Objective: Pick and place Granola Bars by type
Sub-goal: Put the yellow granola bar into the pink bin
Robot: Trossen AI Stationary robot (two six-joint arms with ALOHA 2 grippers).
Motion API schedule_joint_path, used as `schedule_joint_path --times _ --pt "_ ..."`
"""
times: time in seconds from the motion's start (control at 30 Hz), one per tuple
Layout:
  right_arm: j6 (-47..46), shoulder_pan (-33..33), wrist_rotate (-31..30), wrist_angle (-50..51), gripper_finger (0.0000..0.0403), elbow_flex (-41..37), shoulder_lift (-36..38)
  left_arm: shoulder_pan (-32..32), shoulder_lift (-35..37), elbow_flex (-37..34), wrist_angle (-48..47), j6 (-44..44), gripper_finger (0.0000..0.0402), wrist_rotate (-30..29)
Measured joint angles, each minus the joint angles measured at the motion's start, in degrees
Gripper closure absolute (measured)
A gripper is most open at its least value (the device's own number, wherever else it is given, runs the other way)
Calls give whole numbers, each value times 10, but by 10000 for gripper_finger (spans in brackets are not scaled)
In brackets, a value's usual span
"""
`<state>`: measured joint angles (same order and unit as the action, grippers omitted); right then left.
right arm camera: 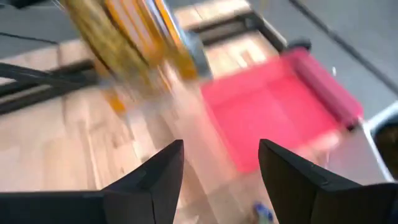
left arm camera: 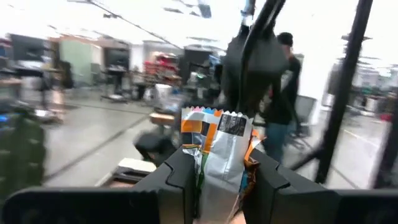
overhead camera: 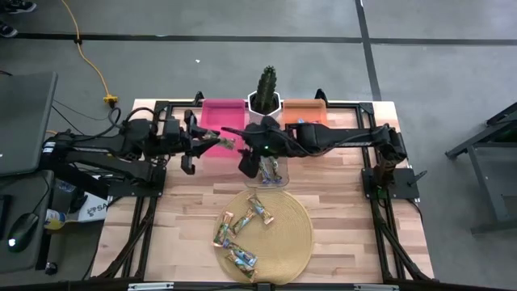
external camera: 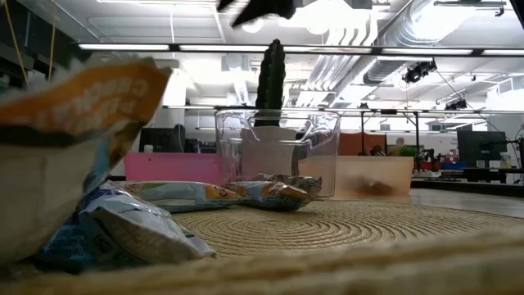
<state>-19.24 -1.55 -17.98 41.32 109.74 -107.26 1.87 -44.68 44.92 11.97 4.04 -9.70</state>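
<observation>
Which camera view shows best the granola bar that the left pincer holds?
The left wrist view: the orange and silver crinkly-wrapped granola bar stands clamped between the left pincer fingers, filling the centre. The high view shows it only as a tiny speck over the pink rectangular bin. The low view does not show it, and the right wrist view shows it only as a blur.

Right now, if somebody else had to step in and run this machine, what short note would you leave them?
Left gripper: shut on an orange-and-silver wrapped granola bar, raised at the pink rectangular bin.
Right gripper: open and empty, above the clear plastic bin.
Done: a few bars already lie in the clear bin.
Left: several crinkly-wrapped bars remain on the round woven mat, to be sorted by type. The orange bin sits beside the potted cactus.
</observation>
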Motion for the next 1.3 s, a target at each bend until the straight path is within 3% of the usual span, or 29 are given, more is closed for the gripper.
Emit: schedule_joint_path --times 0.17,0.4,0.57,0.87,1.3 --pt "-46 -3 2 66 210 0 -1 0 -1 0 -22 -23 314 -121" --pt "-78 -38 -11 92 210 0 -1 0 -20 0 -126 -24 314 -322" --pt "-94 -64 -34 90 210 0 -1 -8 -60 1 -153 5 314 -406" --pt "-119 -95 -57 90 210 0 -2 -121 -175 1 -195 165 314 -401" --pt "-140 -116 -58 91 210 0 -2 -268 -297 0 -239 341 314 -230"
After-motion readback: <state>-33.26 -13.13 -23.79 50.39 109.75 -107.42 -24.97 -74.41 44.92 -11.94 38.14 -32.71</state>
